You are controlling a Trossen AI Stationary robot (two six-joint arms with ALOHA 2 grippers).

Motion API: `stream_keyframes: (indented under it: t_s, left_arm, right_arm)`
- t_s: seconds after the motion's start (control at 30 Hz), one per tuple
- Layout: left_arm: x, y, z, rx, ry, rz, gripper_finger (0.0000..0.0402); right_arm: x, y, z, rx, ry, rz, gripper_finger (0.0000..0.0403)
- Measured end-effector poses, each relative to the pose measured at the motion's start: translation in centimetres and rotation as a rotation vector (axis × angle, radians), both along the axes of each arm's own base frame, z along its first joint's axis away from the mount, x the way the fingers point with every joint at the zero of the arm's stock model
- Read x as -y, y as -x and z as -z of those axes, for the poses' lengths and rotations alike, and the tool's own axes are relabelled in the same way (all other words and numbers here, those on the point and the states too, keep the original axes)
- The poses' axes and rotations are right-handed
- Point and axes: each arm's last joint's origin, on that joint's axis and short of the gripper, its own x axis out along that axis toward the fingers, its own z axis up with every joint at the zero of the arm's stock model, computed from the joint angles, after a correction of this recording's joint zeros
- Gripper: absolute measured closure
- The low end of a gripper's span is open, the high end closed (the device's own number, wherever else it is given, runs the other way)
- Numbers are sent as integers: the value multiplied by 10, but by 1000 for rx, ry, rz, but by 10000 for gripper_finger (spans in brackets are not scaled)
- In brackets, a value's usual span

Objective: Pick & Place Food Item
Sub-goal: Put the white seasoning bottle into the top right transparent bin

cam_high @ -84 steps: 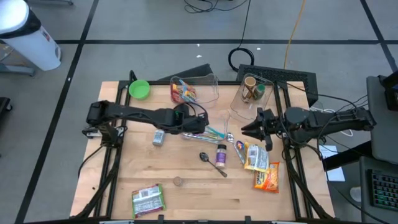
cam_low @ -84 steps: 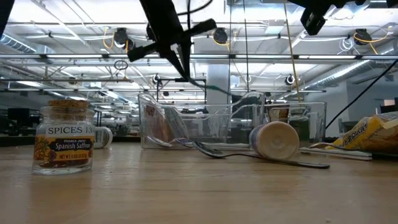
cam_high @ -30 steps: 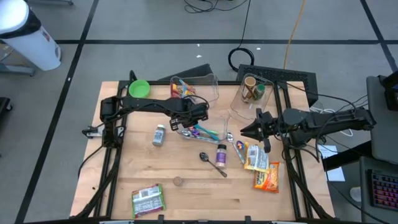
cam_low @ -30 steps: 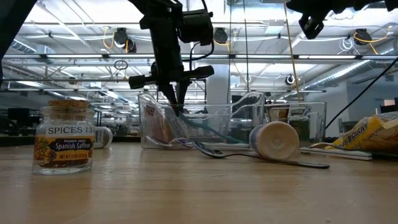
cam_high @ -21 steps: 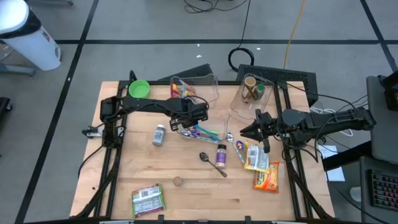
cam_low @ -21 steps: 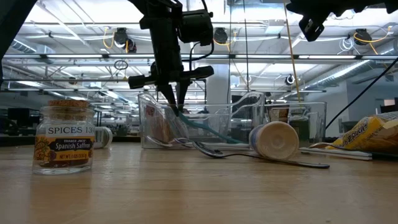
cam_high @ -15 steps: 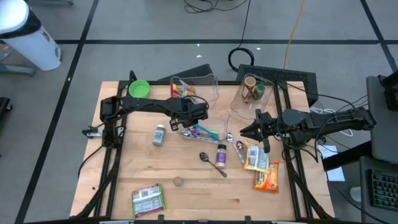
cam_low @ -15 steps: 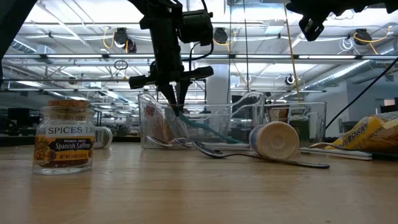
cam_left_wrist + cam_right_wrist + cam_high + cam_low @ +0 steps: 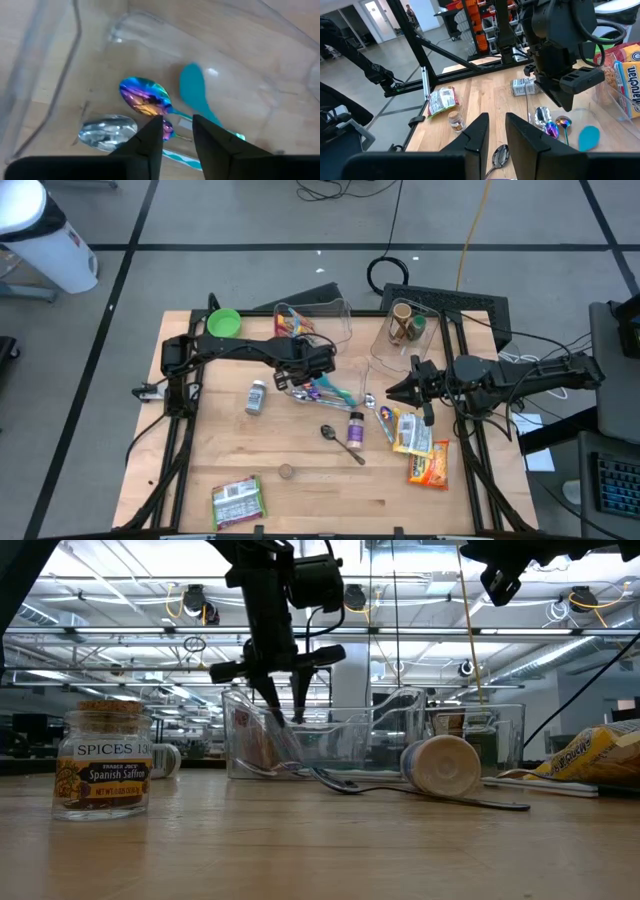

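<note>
My left gripper (image 9: pixel 305 383) hangs over the clear container (image 9: pixel 352 383) lying at the table's middle, fingers slightly parted and gripping nothing, with the iridescent spoon (image 9: pixel 146 100), a teal spoon (image 9: pixel 196 95) and a silver spoon (image 9: pixel 106 132) just beneath them. My right gripper (image 9: pixel 392 389) waits on the container's far side, nearer the snack packets (image 9: pixel 412 432); its fingers stand a little apart, empty. No food item is in either grasp: the packets lie beyond the container, and another packet (image 9: pixel 238 500) sits well apart from it near the table's front edge. To do this step well, I judge I should lift straight up clear of the container wall before travelling toward a packet. My left wrist view shows all three spoon bowls under the transparent wall; the overhead view shows where the packets lie relative to the container.
</note>
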Motion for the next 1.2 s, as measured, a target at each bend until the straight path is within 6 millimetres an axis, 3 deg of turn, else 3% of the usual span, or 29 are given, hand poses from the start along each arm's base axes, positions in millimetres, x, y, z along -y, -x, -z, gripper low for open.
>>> stream_keyframes:
  t_s: [0.3,0.4,0.57,0.7,0.83,1.03,1.2]
  left_arm:
    - [4,-4,-11,96,62,142,273]
    - [7,-5,-30,197,6,196,273]
    - [17,2,-86,428,-224,367,273]
    - [39,20,-133,598,-371,617,273]
    - [67,48,-171,723,-417,759,273]
    - [108,78,-198,817,-440,801,273]
    - [139,90,-201,841,-408,825,273]
  right_arm:
    - [0,0,0,0,0,0,348]
    - [0,0,0,-1,0,0,349]
    - [0,0,0,-2,1,0,349]
    - [0,0,1,-11,1,0,349]
    - [0,0,1,-14,-1,0,349]
    - [0,0,1,-14,2,0,349]
    - [2,3,-7,68,25,5,349]
